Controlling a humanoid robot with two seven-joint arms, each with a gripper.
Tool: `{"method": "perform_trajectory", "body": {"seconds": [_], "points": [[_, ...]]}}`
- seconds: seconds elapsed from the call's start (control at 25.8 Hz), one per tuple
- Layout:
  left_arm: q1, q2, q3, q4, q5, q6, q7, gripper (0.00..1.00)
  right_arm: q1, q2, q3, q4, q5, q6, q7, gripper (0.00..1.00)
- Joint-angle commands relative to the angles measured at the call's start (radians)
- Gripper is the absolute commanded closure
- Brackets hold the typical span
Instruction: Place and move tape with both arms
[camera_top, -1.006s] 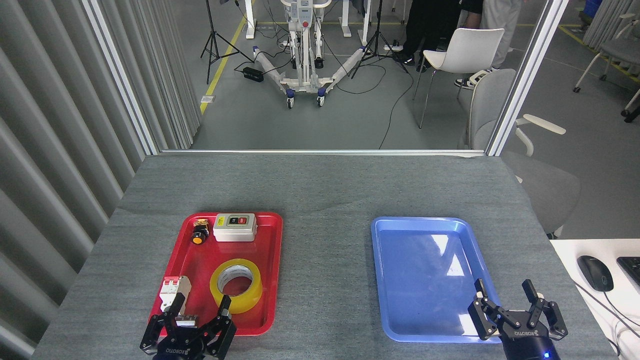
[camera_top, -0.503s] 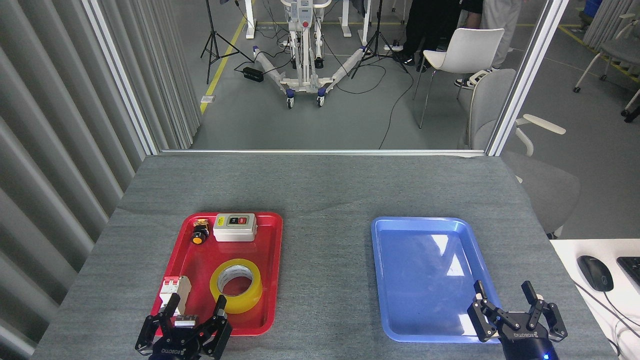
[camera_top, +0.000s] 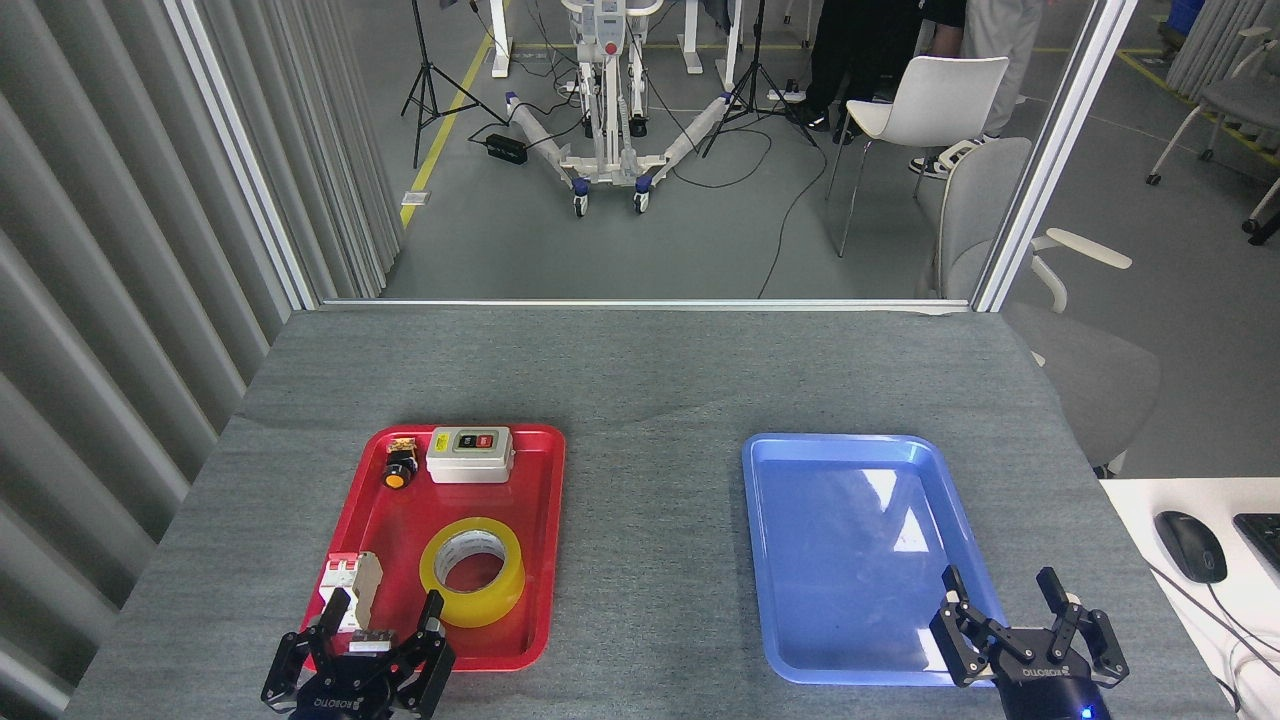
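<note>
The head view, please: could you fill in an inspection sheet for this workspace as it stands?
Surface: grey table carrying a red tray on the left and a blue tray on the right.
Job's things: tape lies flat in the red tray; the blue tray holds nothing.
Clutter: switch box, yellow push button and breaker share the red tray.
Grippers: left gripper open, at the red tray's near edge, short of the tape; right gripper open, by the blue tray's near right corner.
Cables: nothing seen on the table; black leads run across the floor beyond.
Surroundings: chairs, tripods, a side desk with a mouse.
</note>
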Motion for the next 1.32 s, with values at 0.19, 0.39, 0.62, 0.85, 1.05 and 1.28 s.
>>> {"method": "perform_trajectory", "body": {"seconds": [0.19, 0.39, 0.62, 0.85, 1.05, 1.28], "points": [[-0.011, -0.009, 0.002, -0.006, 0.000, 0.009, 0.002, 0.00, -0.003, -0.003, 0.001, -0.001, -0.001, -0.002, 0.032, 0.00], [-0.022, -0.006, 0.000, -0.002, 0.003, 0.011, 0.002, 0.00, -0.005, -0.003, -0.001, -0.001, -0.001, -0.002, 0.050, 0.00], [-0.017, -0.013, -0.008, -0.009, -0.001, 0.011, -0.001, 0.00, -0.005, -0.003, 0.002, -0.001, -0.001, -0.002, 0.052, 0.00], [-0.035, -0.026, -0.014, 0.023, -0.003, 0.006, -0.011, 0.00, -0.002, -0.003, 0.001, -0.001, -0.001, -0.002, 0.057, 0.00], [-0.190, -0.040, -0.014, 0.210, -0.014, 0.012, -0.005, 0.00, 0.001, -0.004, -0.001, -0.001, -0.001, -0.002, 0.057, 0.00], [-0.319, -0.036, -0.014, 0.314, 0.000, 0.012, -0.015, 0.00, 0.001, -0.001, -0.004, -0.001, 0.000, -0.002, 0.055, 0.00]]}}
